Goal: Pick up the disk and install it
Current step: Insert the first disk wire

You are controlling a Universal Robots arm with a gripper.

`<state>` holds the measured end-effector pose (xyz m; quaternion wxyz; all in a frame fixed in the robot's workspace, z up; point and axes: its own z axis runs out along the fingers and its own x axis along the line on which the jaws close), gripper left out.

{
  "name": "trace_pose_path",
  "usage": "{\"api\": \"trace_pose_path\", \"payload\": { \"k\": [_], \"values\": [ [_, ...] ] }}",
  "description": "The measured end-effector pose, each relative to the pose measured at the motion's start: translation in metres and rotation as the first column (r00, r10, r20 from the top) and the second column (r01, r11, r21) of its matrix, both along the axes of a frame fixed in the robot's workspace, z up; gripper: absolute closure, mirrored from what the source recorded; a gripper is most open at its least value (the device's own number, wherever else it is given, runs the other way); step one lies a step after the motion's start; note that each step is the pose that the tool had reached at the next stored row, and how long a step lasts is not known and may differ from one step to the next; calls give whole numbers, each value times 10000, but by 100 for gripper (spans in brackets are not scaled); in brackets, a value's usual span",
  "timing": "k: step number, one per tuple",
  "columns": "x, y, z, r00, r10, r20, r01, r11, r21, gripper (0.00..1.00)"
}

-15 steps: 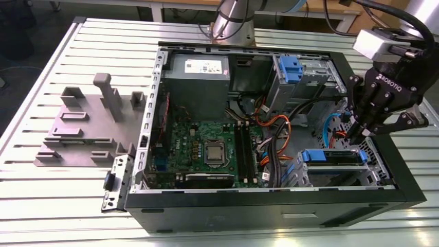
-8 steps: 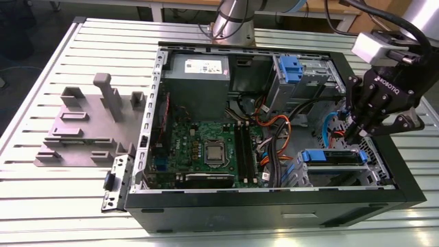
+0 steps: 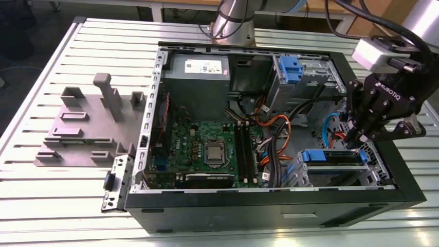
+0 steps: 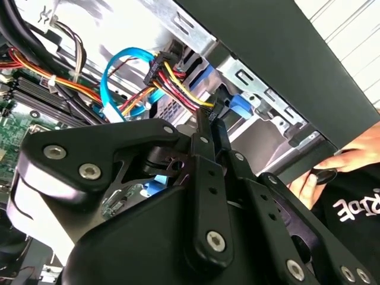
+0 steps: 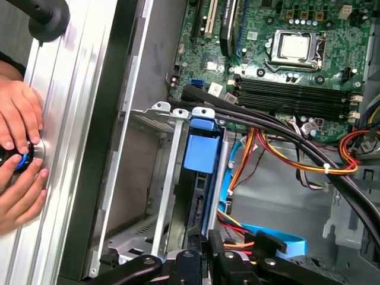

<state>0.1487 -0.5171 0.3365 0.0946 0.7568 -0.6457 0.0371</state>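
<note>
Gripper [image 3: 354, 138]: black, two-fingered, lowered into the open computer case [image 3: 384, 177] at the exterior view's right; fingers [image 4: 208, 148] nearly closed, probably something thin between them.

Disk [image 3: 334, 156]: blue-railed, seated edge-on in the lower drive bay just below the fingertips; appears installed or nearly so. In the first wrist view its blue carrier tab [image 5: 200, 145] stands between the bay's metal walls.

Cables [image 4: 172, 83]: red, yellow, orange and blue bundle, close beside the fingers.

Risks, judged: fingers could snag the cables or knock a connector loose; a carrier not fully home could sit crooked under an off-centre push.

Hand [image 5: 18, 148]: a person's, resting on the table edge near the case.

Surface: ribbed aluminium table [image 3: 55, 195]; grey fixture [image 3: 86, 128] at the exterior view's left. Room: workbench legs behind.
</note>
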Motion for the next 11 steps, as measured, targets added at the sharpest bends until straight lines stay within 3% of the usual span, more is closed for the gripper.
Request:
{"api": "trace_pose_path", "payload": {
  "k": [5, 11],
  "values": [
    [-55, -24, -9, 9999, 0, 109, 0, 10000, 14, 83],
    [-80, -39, -24, 9999, -57, 161, 57, 10000, 17, 83]
  ]
}}
